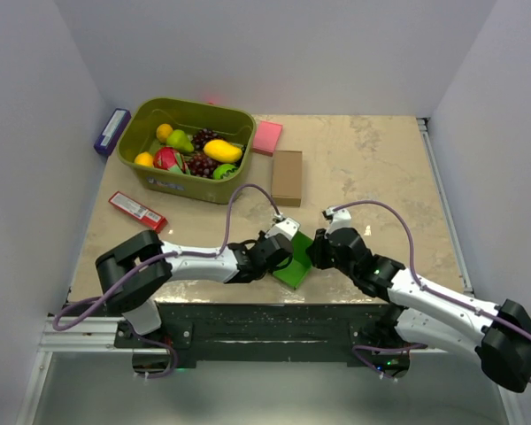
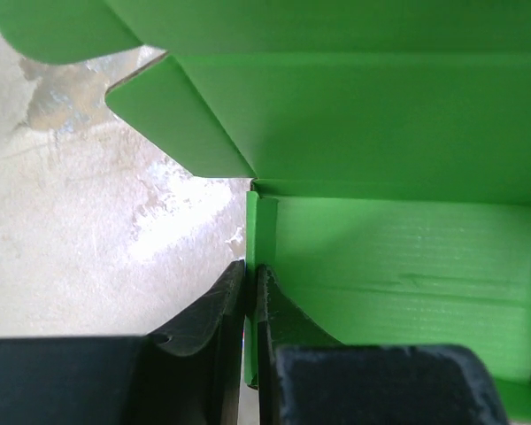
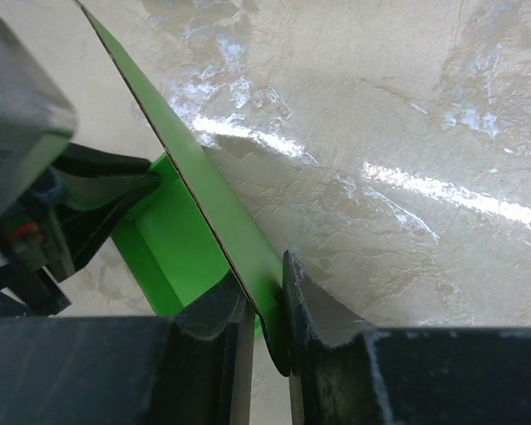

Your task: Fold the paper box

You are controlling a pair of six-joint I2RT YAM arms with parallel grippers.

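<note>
**Near edge, centre.** You find the paper box (image 1: pixel 294 266) close to the table's (image 1: pixel 380 168) near edge, between your two grippers. Your left gripper (image 2: pixel 250 270) has narrow jaws pinching an upright side wall. Your right gripper (image 3: pixel 264 292) has narrow jaws closed on the upper edge of a raised, tilted panel.

Bare marbled tabletop lies to your right. Ahead stand a brown cardboard box (image 1: pixel 287 177) and a green bin (image 1: pixel 177 184) of fruit. White walls enclose three sides.

From above, both grippers hide most of the box, and the left wrist view cuts off its upper flaps.
</note>
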